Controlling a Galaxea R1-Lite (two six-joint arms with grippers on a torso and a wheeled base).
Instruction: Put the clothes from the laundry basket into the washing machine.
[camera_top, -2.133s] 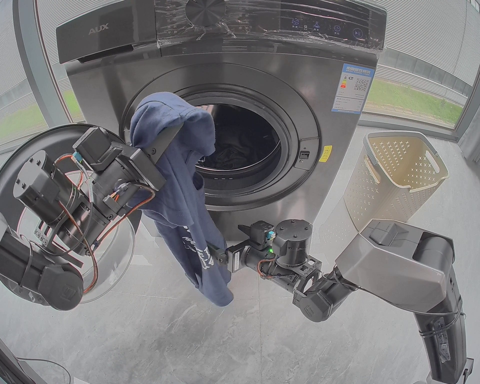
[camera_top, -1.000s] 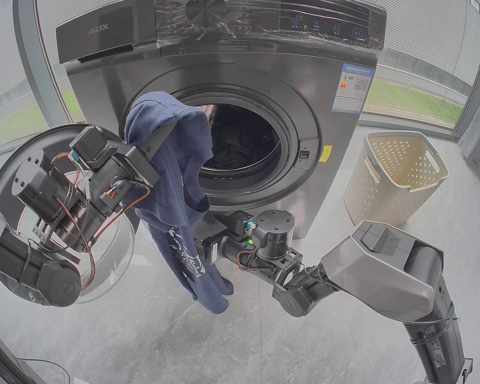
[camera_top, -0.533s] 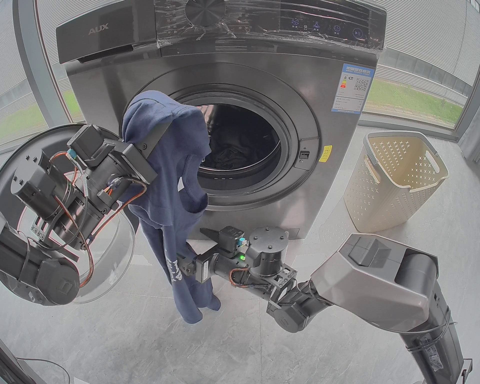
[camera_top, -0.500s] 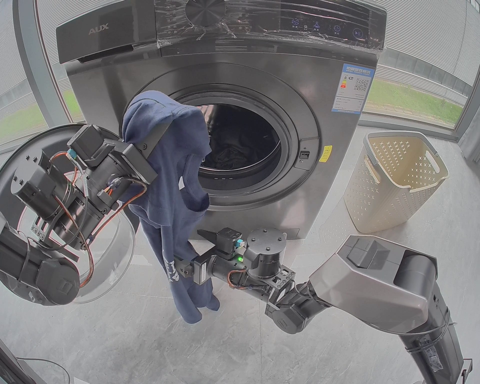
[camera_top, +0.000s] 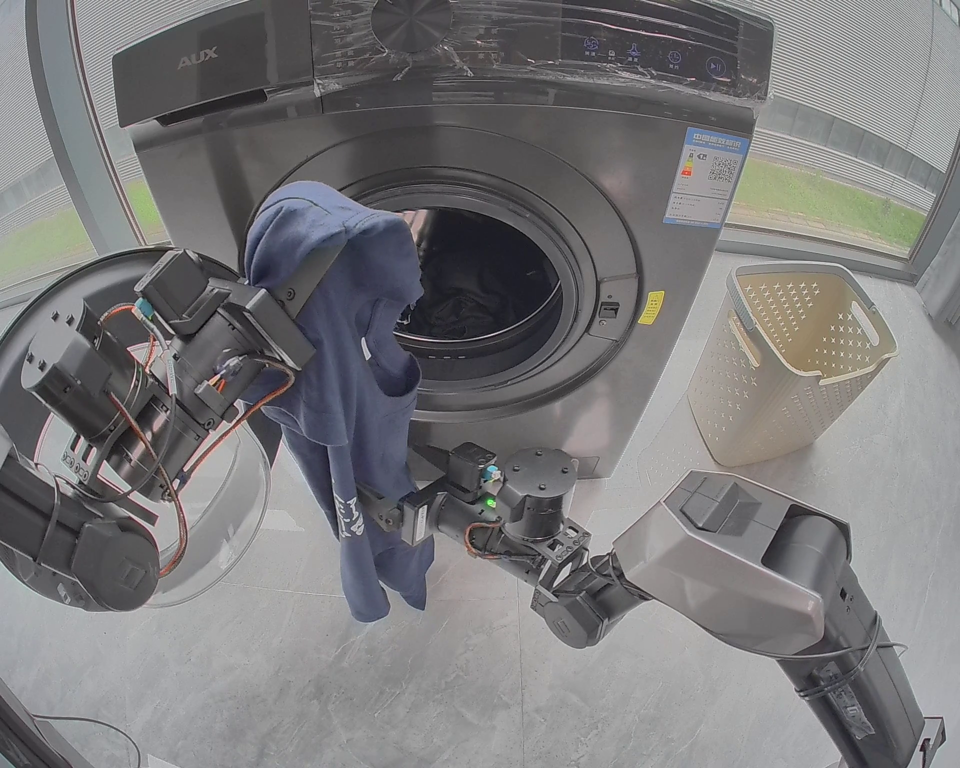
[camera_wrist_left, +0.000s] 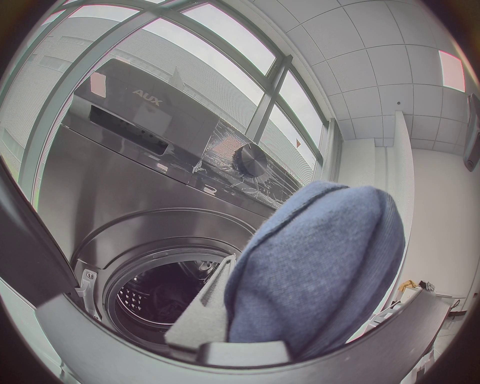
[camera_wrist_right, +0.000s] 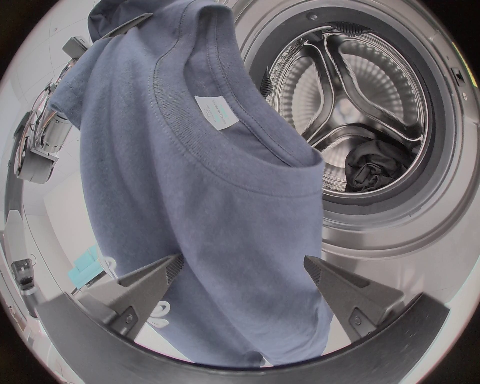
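While the blue shirt is pinched by the left gripper at centre left, it is flanked by spread fingers of the right gripper.

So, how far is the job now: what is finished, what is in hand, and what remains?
Done: one black crumpled garment lies in the steel washing machine drum, and the beige perforated plastic laundry basket shows no clothes. In hand: the dark blue T-shirt hangs from the left gripper outside the drum; the right gripper is open around its lower part. Left: that shirt must go into the drum.
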